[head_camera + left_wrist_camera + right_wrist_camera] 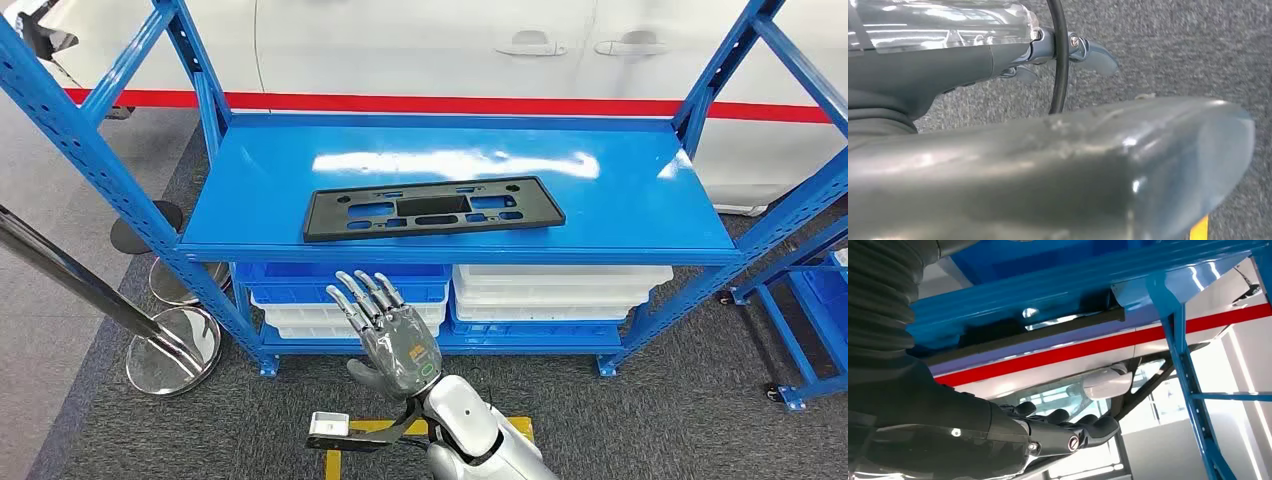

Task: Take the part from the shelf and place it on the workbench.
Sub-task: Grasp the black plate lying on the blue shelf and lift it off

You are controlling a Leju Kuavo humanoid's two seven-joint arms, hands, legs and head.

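Note:
A flat black plastic part [430,208] with several cut-outs lies across the middle of the blue shelf top [640,200], near its front edge. My right hand [392,335] is raised in front of the shelf, below the front edge and a little left of the part's middle. Its fingers are spread and straight and hold nothing. In the right wrist view the right hand [1058,432] reaches out under the shelf's edge, where the part [1068,326] shows as a dark strip. My left hand [1063,165] hangs over the grey carpet with nothing in it.
White and blue bins [560,290] are stacked on the lower shelf. Blue uprights [70,130] frame the rack on both sides. A chrome stanchion with round bases [175,350] stands at the left. Another blue rack [810,320] is at the right, and a white car [450,50] stands behind.

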